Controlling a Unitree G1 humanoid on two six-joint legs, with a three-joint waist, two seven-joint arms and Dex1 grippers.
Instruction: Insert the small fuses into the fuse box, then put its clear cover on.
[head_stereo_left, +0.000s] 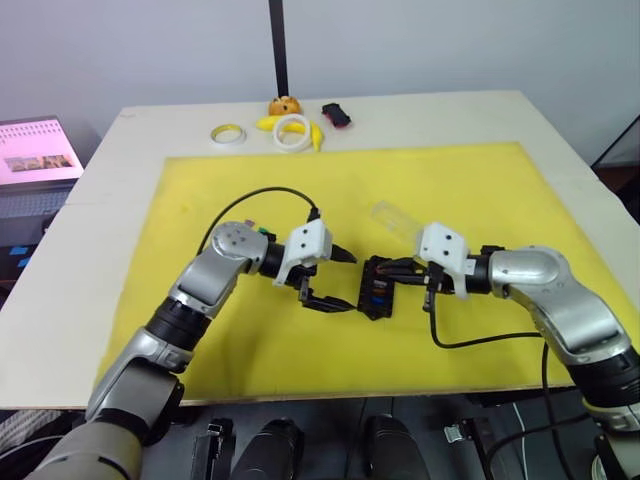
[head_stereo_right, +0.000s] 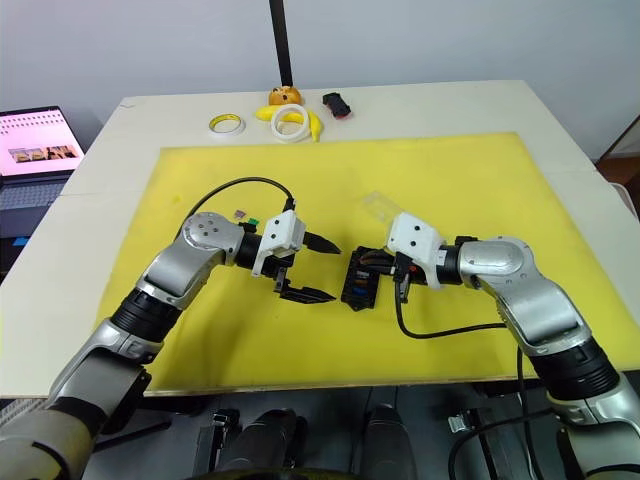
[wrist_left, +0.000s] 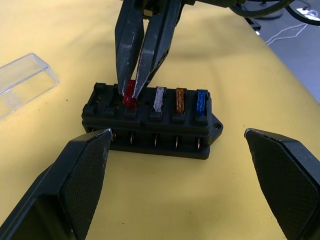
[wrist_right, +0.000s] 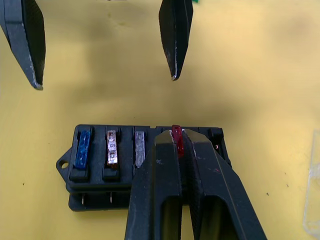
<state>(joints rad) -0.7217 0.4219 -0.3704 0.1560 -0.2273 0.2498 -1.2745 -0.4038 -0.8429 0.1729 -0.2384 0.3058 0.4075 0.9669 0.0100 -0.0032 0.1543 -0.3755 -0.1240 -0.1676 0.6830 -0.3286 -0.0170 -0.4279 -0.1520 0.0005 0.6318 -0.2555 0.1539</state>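
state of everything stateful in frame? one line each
fuse box: uncovered, flat on the yellow mat.
blue, orange, grey fuses: seated in slots.
red fuse: pinched by the right gripper, at its slot.
clear cover: off, lying beside the box.
left gripper: open, holding nothing.
laptop: screen on.

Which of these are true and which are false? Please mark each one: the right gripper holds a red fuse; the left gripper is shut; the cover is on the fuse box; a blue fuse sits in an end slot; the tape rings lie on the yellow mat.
1. The right gripper holds a red fuse at the fuse box. True.
2. The left gripper is shut. False: it is open and empty, beside the box.
3. The cover is on the box. False: it lies apart on the yellow mat.
4. A blue fuse sits in an end slot. True.
5. The tape rings lie on the mat. False: they lie on the table beyond it.
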